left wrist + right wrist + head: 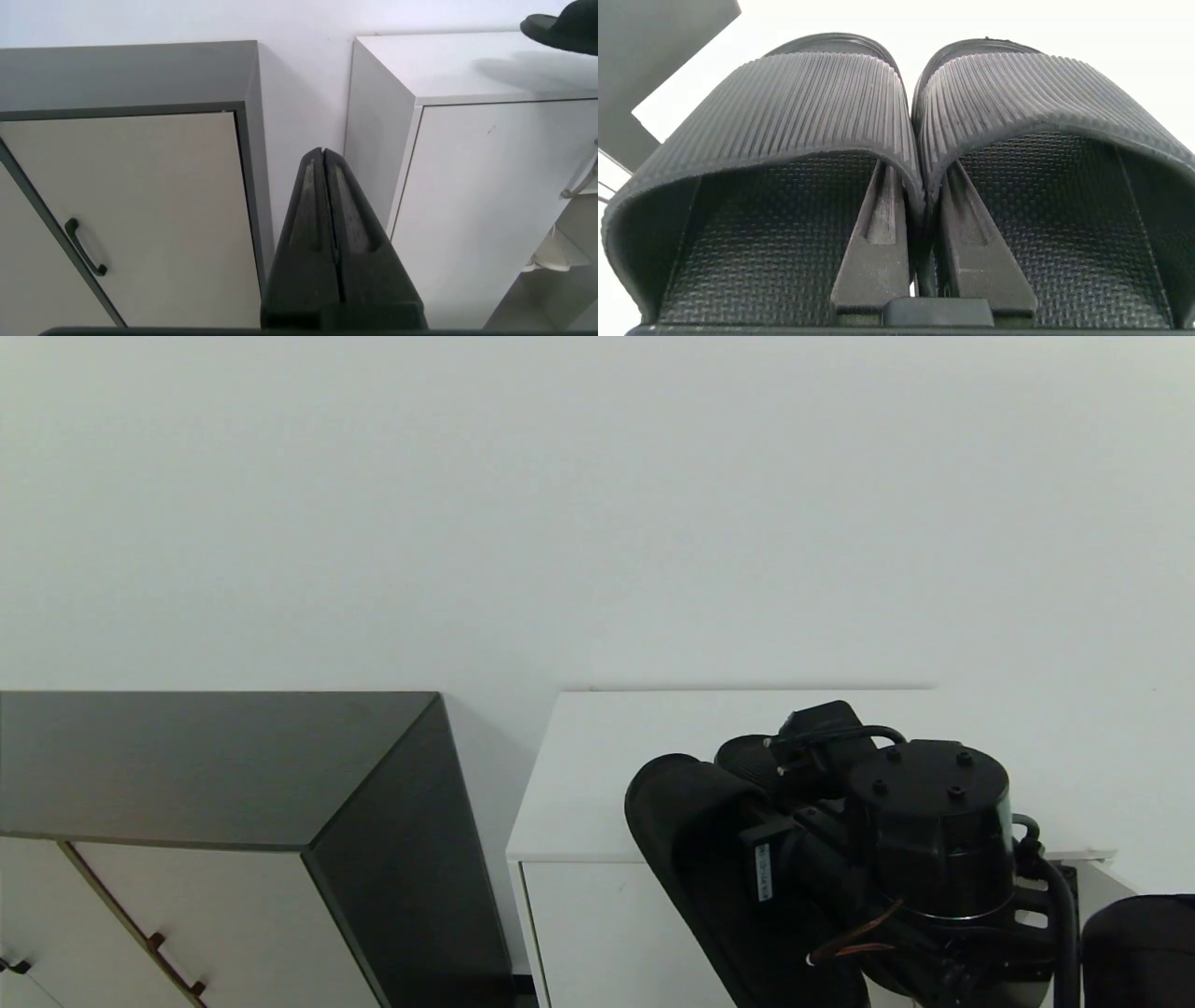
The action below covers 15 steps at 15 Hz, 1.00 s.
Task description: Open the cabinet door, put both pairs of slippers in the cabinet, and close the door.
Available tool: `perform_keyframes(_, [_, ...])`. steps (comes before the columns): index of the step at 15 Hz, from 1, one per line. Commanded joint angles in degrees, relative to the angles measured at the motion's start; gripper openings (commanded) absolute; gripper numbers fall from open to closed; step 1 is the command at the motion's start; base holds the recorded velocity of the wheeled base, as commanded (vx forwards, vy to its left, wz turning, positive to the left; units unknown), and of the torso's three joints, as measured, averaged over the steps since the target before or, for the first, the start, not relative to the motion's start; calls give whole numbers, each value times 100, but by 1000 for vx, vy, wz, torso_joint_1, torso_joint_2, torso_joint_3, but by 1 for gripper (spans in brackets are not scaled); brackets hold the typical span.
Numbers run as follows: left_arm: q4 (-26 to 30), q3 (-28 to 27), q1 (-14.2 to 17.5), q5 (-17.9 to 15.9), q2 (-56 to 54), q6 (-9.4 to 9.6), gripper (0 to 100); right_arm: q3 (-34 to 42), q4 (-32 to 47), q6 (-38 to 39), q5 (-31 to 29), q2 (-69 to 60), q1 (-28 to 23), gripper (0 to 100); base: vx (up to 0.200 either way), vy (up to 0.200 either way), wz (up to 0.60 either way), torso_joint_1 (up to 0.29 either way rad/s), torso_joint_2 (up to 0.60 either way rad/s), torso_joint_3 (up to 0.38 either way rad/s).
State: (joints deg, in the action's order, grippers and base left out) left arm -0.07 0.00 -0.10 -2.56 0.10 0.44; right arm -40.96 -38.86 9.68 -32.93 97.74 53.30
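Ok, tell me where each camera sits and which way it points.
Head view: on the robot's head, facing the wall over the grey cabinet and white cabinet; the right arm shows.
Left wrist view: on the left wrist, facing both cabinets' fronts; the shut left gripper shows.
Right wrist view: on the right wrist, facing the pair of slippers; the right gripper is shut on them.
Shared: head and left wrist views show both cabinets and the slippers.

Home-like room, dark-topped sideboard (pixel 187 756), white cabinet (pixel 579 775) beside it, both against plain white wall (pixel 597 504)
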Motion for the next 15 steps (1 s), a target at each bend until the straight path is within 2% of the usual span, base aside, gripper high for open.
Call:
perform_keyframes(1, [-1, 0, 1, 1, -1, 0, 0, 0, -7, -1, -12, 61, 23, 0, -200, 0, 0, 2, 7, 2])
perform_keyframes(15, [-1, 0, 1, 1, -1, 0, 0, 9, 2, -10, -30, 87, 23, 0, -200, 0, 0, 0, 2, 3])
